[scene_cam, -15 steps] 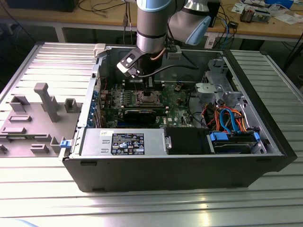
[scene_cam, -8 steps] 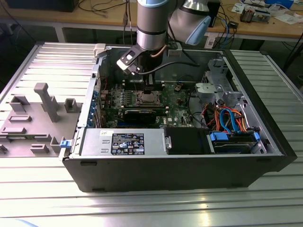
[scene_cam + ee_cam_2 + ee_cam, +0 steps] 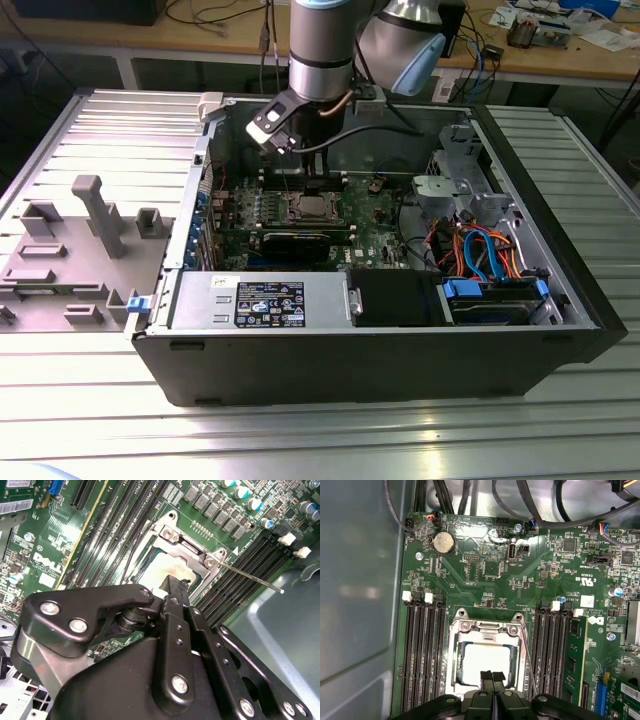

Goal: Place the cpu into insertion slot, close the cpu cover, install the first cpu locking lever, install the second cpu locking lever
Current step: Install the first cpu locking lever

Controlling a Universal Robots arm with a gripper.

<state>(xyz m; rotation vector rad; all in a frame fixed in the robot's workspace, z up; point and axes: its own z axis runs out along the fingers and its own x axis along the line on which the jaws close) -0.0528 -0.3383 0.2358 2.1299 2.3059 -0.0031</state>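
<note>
The cpu lies in the insertion slot, its silver top showing through the window of the cpu cover, which lies flat over it. My gripper is shut with nothing between its fingers, and its tips hover just over one edge of the cpu. In the second wrist view the fingertips stand close above the cover. One thin wire locking lever sticks out free from the socket corner over the memory slots. In the exterior view the gripper hangs over the socket inside the open case.
Long black memory slots flank the socket on both sides. A black expansion card lies next to the socket. The power supply, the drive cage with coloured cables and the case walls box in the board. A grey fixture tray sits outside the case.
</note>
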